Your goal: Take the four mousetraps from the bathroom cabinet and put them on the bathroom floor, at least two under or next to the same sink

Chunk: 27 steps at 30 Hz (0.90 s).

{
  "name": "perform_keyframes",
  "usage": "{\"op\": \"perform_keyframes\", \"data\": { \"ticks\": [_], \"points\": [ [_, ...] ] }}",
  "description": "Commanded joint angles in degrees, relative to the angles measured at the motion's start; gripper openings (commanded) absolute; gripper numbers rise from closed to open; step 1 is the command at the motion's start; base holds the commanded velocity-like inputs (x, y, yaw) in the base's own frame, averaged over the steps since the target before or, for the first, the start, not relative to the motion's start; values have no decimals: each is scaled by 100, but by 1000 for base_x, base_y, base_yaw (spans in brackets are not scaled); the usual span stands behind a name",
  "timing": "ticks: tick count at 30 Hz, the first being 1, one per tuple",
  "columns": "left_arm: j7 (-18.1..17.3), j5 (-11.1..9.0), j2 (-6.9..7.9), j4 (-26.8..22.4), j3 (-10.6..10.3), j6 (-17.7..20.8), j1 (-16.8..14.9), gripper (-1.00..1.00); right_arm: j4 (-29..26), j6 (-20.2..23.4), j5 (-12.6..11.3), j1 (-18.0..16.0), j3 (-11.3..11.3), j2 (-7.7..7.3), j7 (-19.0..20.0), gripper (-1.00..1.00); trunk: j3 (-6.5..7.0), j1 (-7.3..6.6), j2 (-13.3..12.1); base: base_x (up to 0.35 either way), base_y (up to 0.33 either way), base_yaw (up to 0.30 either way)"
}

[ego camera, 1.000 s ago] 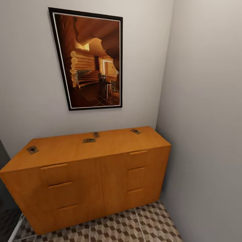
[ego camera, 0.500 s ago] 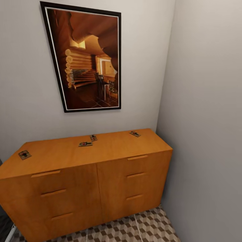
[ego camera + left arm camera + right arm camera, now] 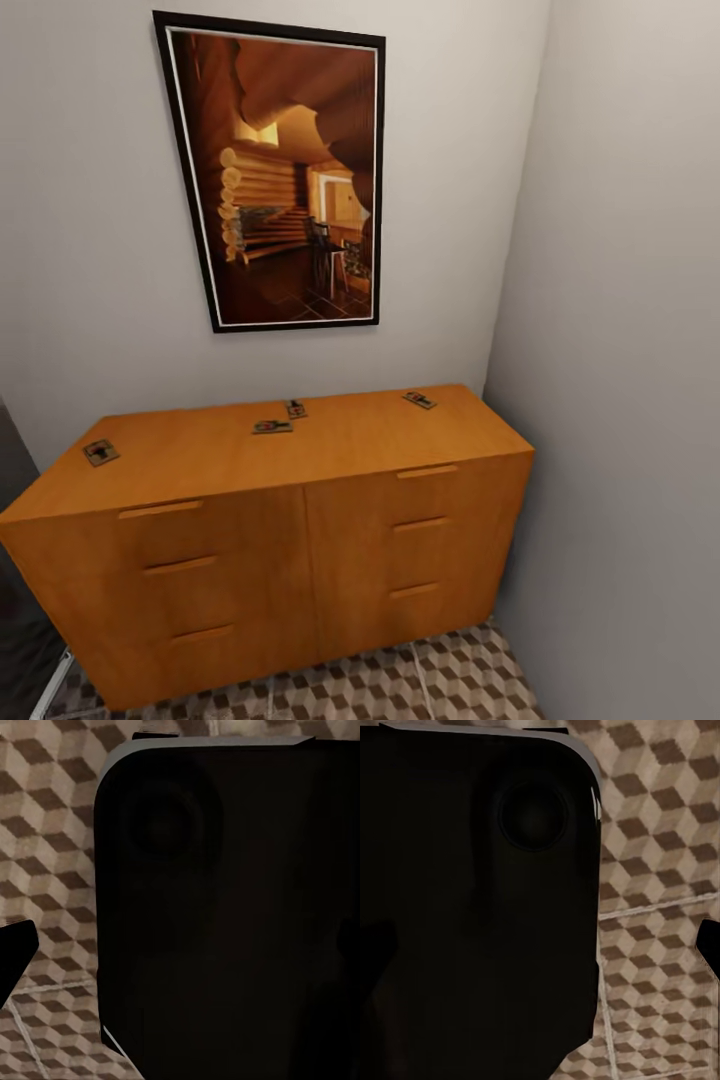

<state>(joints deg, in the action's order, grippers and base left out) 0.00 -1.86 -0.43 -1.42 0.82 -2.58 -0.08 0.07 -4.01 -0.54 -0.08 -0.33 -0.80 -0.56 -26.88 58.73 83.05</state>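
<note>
The head camera has swung slightly since a moment ago — the cabinet (image 3: 300,540) sits more centred, all 4 mousetraps (image 3: 272,427) on its top, none on the bathroom floor (image 3: 450,680) — picking not begun; grippers' opening: cannot tell.

Cabinet (image 3: 300,520) orange-brown; bathroom floor (image 3: 460,675) brown-beige-grey cube pattern; mousetraps (image 3: 272,427) tan, dark wire; walls (image 3: 90,250) pale grey.

A dark rounded robot body panel (image 3: 225,907) fronts each wrist camera; end effectors unreadable.
</note>
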Motion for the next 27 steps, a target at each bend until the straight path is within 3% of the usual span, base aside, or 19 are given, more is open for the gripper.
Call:
{"op": "perform_keyframes", "data": {
  "ticks": [1, 9, 27],
  "points": [
    [0, -19, -1, -2, 6, -13, -1, 100, 1, -19, -6, -1, -2, 0, -6, 100, -5, 0, 3, 1, 0, 233],
    [0, -18, -1, -1, 6, -9, -1, 100, 1, -15, -7, -1, -2, -6, -6, 100, -5, 0, 3, 1, 0, 120],
    [5, -24, -5, -2, 6, -6, -1, 100, 1, -23, 20, -1, 7, 1, -10, 100, -5, 0, 3, 0, 0, 13]
  ]
}}
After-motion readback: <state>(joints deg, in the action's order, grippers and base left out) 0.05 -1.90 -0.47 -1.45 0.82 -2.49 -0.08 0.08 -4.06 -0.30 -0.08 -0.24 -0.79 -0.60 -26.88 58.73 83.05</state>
